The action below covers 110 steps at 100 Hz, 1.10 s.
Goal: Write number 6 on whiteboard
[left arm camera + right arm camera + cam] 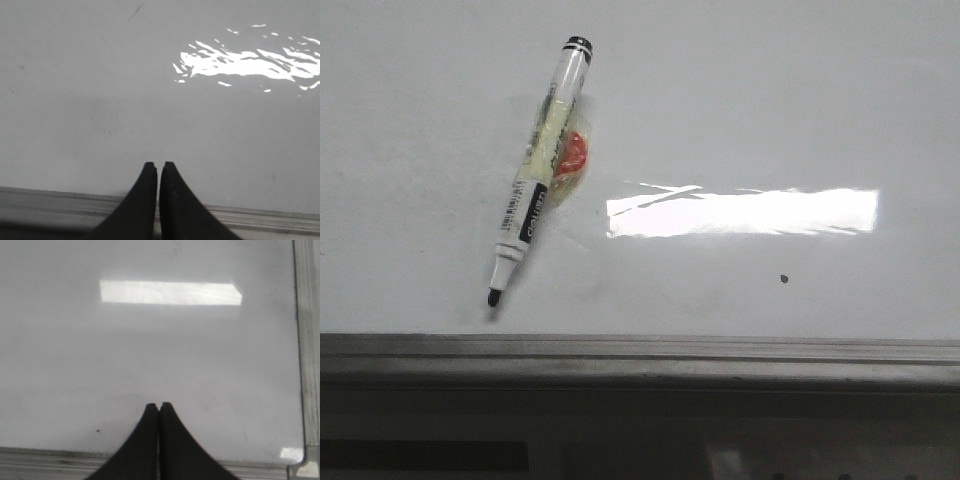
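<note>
Glossy white-grey whiteboard [740, 110] fills the front view, lying flat, faint smudges across it. Grey metal rail [640, 355] runs along its near edge. No drawn 6 visible on the board in any view; the written surface shows only smudges and specks.

Marker [538, 200] lies on the board, left of centre, tilted: black tip [493, 297] uncapped, pointing toward the rail and just short of it, black-ringed end [579, 46] pointing away. White barrel with a black label. Clear tape with a red-orange patch [574, 160] sits against the barrel's right side, touching it.

Bright strip of lamp glare [742, 212] lies right of the marker. Small black dot [784, 278] below the glare, well apart from the marker.

Left claw [158, 166]: black fingers pressed almost together, only a thin slit between the tips, nothing held. It hangs over the rail edge of the board.

Right claw [159, 406]: fingers closed tip to tip, nothing held. It sits near the rail, with the board's right frame [306, 340] and corner in view. Tiny speck [97, 430] on the board beside it.

Neither claw shows in the front view.
</note>
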{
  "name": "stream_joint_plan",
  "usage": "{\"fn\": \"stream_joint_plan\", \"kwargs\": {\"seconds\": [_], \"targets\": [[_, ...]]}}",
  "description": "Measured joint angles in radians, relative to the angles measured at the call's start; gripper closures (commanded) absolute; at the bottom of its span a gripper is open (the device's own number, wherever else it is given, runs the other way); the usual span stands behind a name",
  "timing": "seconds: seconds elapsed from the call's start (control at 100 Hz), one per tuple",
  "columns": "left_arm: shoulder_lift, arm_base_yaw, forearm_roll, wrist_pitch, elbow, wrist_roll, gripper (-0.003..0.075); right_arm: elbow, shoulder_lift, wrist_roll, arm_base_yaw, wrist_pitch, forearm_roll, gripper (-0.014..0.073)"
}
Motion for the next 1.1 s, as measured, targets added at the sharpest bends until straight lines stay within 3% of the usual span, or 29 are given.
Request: {"fn": "stream_joint_plan", "kwargs": {"seconds": [0.16, 0.34, 0.49, 0.62, 0.7, 0.8, 0.97, 1.1], "targets": [[0.000, 0.000, -0.125, -0.023, 0.000, 0.000, 0.0741, 0.000, 0.000, 0.000, 0.000, 0.000, -0.005, 0.0657], [0.000, 0.000, -0.527, -0.088, 0.000, 0.000, 0.0741, 0.000, 0.000, 0.000, 0.000, -0.152, -0.009, 0.0657], [0.000, 0.000, -0.685, -0.105, 0.000, 0.000, 0.0741, 0.000, 0.000, 0.000, 0.000, -0.405, 0.136, 0.0657], [0.000, 0.000, -0.844, -0.113, 0.000, 0.000, 0.0741, 0.000, 0.000, 0.000, 0.000, -0.454, 0.321, 0.0657], [0.000, 0.000, -0.922, -0.117, 0.000, 0.000, 0.0741, 0.000, 0.000, 0.000, 0.000, -0.424, 0.450, 0.0657], [0.000, 0.000, -0.939, -0.098, -0.007, 0.038, 0.0741, -0.029, 0.000, 0.000, 0.000, -0.346, 0.509, 0.0657], [0.009, -0.010, -0.926, -0.001, -0.125, 0.264, 0.0741, -0.213, 0.003, -0.023, 0.000, -0.079, 0.442, 0.0657], [0.115, -0.011, -0.779, 0.122, -0.277, 0.370, 0.0730, -0.350, 0.071, -0.141, 0.000, 0.154, 0.407, 0.0654]]}}
